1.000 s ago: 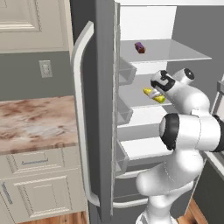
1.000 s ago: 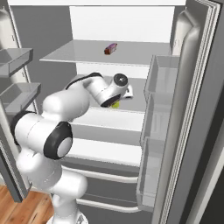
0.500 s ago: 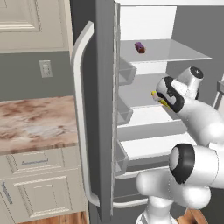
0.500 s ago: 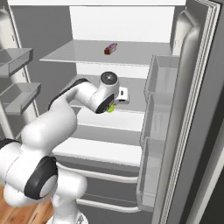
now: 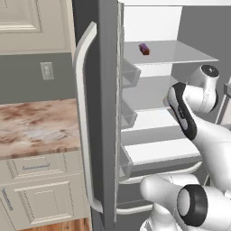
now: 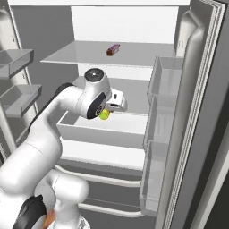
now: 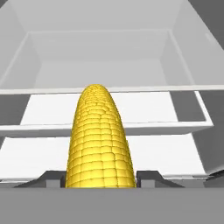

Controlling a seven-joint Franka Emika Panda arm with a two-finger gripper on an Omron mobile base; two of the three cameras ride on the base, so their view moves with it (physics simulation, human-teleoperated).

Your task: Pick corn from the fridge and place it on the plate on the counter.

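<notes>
Starting at the left of the left base view, the marbled table [image 5: 36,124] sits over cream cabinets, with the fridge [image 5: 101,113] door and its long curved handle [image 5: 81,117] just beside it. Further right, the white interior holds a small purple item [image 5: 144,48] on the upper shelf [image 5: 180,56], and the white arm reaches in front of the shelves below.

From the right base view, the tool [image 6: 107,112] sits in front of the middle shelf, above the drawer [image 6: 89,129], and a bit of yellow-green corn [image 6: 104,114] peeks out under the wrist.

Along the hand view, the tool's two dark fingertips [image 7: 49,176] press against either side of the cob, clamped on its base, so the corn [image 7: 99,140] stands out lengthwise from the tool, lifted clear of the white fridge drawer [image 7: 109,65] beyond it.
</notes>
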